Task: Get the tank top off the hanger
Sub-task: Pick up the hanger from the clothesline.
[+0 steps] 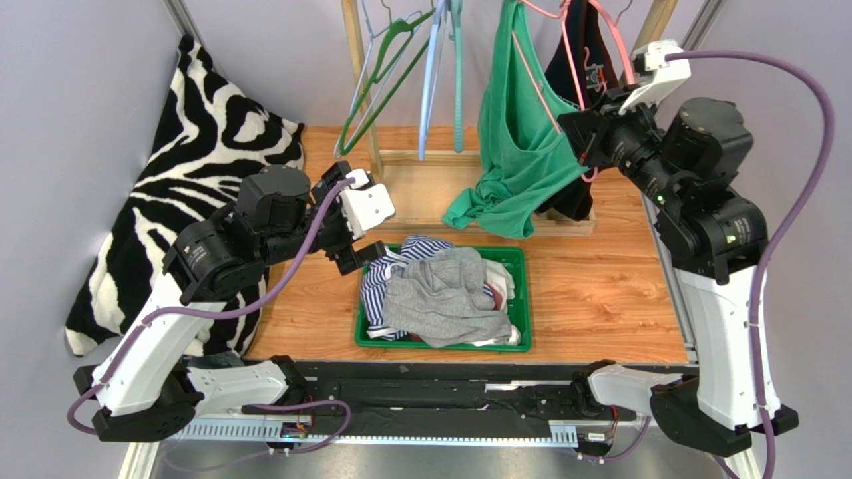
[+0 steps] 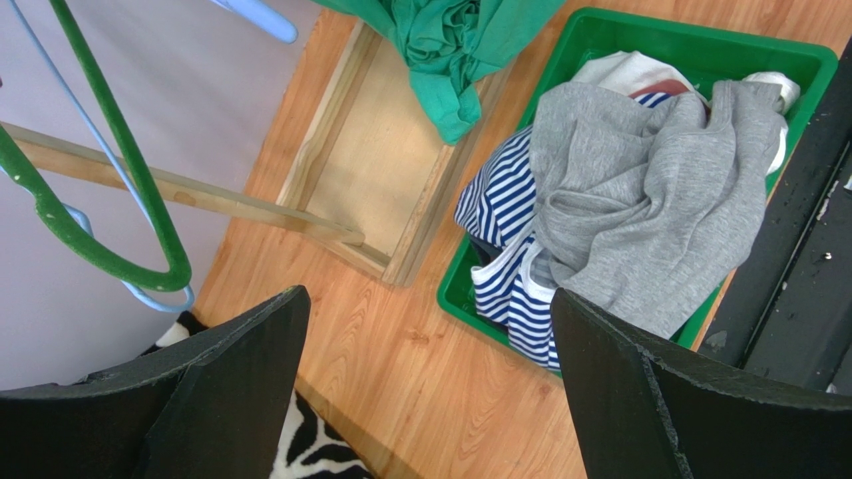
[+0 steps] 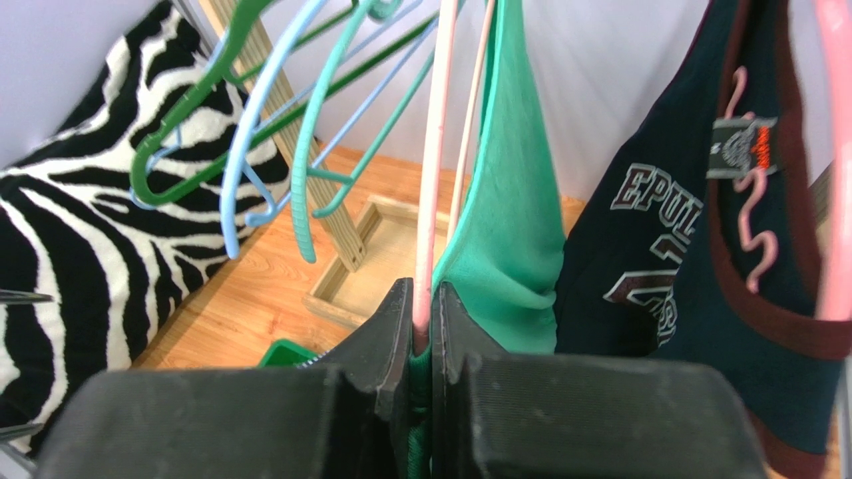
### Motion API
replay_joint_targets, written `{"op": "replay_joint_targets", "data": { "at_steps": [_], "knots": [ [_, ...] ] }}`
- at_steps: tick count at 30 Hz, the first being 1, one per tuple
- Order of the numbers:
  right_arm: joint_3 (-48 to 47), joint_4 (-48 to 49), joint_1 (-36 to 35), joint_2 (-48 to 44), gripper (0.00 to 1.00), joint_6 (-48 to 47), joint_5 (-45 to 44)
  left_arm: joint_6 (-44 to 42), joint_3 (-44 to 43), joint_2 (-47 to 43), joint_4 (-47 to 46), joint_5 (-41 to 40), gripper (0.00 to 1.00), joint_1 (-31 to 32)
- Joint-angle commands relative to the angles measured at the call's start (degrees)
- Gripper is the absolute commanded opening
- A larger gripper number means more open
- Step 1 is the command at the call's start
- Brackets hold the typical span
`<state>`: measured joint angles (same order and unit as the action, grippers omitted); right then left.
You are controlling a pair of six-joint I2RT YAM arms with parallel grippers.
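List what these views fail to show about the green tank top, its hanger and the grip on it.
- Hook of the pink hanger: cut off by the top edge, in the top and right wrist views.
- Whether the shut right jaws also pinch the green tank top: in the right wrist view, their own tips cover the contact.
- Dark tank top: its lettering is partly lost in a fold, right wrist view.
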<state>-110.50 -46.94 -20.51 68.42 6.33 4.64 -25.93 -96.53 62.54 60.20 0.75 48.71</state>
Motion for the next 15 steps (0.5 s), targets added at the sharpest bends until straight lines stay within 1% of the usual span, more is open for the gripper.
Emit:
{"op": "replay_joint_targets", "data": {
  "at_steps": [1,4,7,11,12,14,15],
  "knots": [
    [-12.01,20.05,0.03,-4.00,0.00,-2.37,2.74,0.36,-0.41,-0.76,-1.41,-0.67,0.99,-0.28],
    [-11.06,20.13,-0.05,-5.93,0.00,-3.51,1.16,0.53,-0.41,-0.76,-1.41,-0.67,0.99,-0.37],
    [-7.11,18.21,-0.05,-8.21,0.00,-3.34,1.07,0.53,-0.50,-0.67,-1.41,-0.49,0.99,-0.46],
    [1.58,13.37,-0.05,-11.37,0.00,-1.85,0.10,0.45,-0.76,-0.49,-1.49,-0.49,0.99,-0.46],
    [6.47,12.67,0.03,-12.25,0.00,-1.58,0.10,0.53,-0.85,-0.58,-1.41,-0.40,0.99,-0.46],
    [11.51,11.44,-0.05,-14.28,0.00,-0.27,1.50,0.53,-0.76,-0.58,-1.49,-0.23,0.99,-0.46],
    [15.45,10.99,-0.05,-14.98,0.00,0.17,1.77,0.53,-0.59,-0.58,-1.41,-0.31,0.99,-0.46]
  ]
}}
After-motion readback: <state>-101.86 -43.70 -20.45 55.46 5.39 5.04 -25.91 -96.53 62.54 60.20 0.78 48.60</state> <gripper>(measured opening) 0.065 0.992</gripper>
